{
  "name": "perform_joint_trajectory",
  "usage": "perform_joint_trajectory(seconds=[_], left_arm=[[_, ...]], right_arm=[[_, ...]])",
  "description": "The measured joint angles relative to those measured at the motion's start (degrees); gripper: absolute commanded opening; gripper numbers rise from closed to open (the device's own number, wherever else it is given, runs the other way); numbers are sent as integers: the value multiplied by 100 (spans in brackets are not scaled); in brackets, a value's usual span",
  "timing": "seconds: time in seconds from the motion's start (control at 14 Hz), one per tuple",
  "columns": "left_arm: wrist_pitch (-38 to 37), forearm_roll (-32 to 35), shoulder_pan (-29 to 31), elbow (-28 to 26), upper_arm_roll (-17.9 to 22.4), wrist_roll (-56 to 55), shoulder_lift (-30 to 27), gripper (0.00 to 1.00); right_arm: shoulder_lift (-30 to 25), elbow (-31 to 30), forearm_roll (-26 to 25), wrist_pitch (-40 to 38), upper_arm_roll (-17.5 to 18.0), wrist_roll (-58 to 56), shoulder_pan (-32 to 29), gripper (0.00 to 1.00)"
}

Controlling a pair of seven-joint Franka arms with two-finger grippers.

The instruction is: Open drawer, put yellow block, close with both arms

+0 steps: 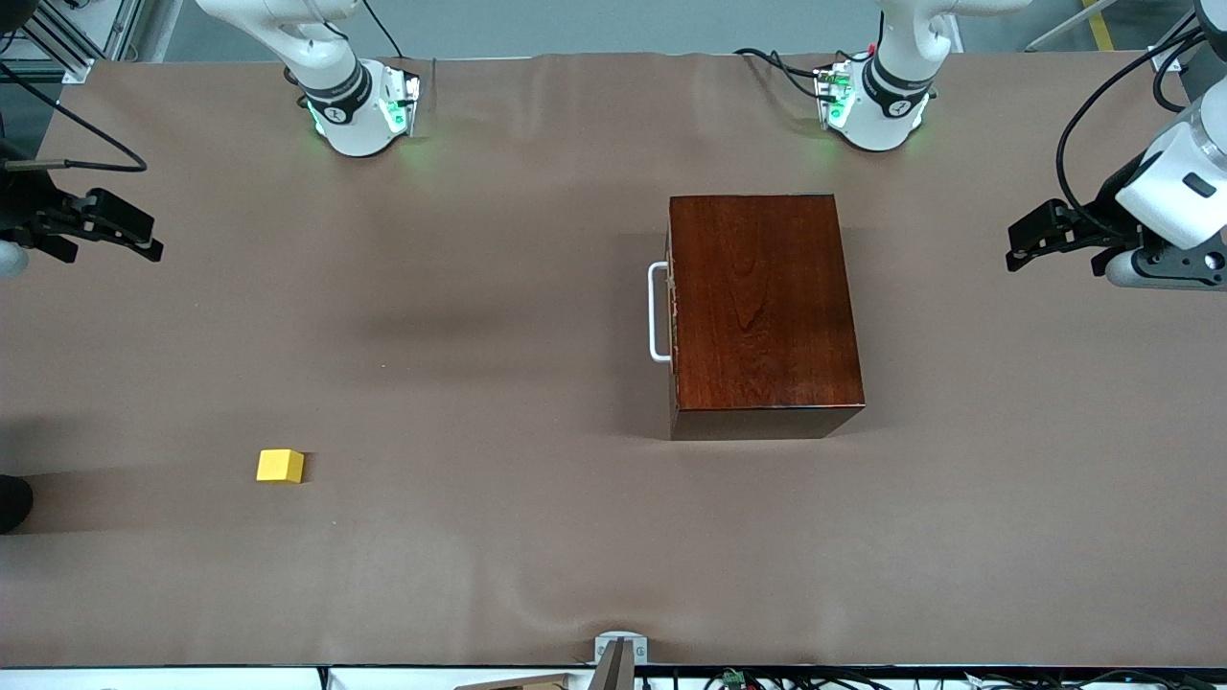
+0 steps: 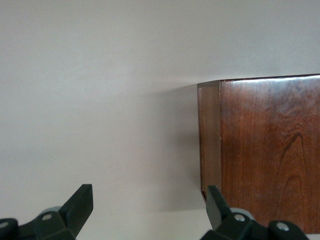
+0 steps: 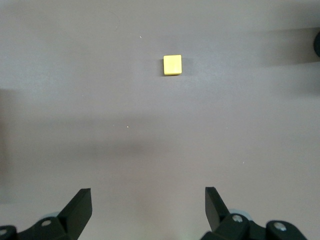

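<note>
While the drawer [image 1: 674, 311] is seen shut in its box [image 1: 762, 307], the block [image 1: 280, 466] lies untouched on the tabletop [image 1: 479, 537] toward the right arm's end; both end effectors (left [image 1: 1040, 235], right [image 1: 110, 230]) are held released above the tabletop's ends, seemingly waiting.

The box [image 1: 762, 307] is glossy, grained dark wood. The table [image 1: 479, 287] beside it wears matt brown wrinkled covering

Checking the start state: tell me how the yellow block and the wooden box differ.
The yellow block is small and bright yellow; the wooden box is far larger, glossy dark reddish brown. The block is plain, nearer the front camera toward the right arm's end; the box carries a white handle. Both rest on the table, untouched.
</note>
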Motion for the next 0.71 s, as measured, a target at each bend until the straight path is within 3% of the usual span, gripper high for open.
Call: perform_joint_trajectory(seconds=[0.71], left_arm=[[3,0,-61,88,-23,0,13,100]], right_arm=[[0,0,0,0,0,0,0,100]])
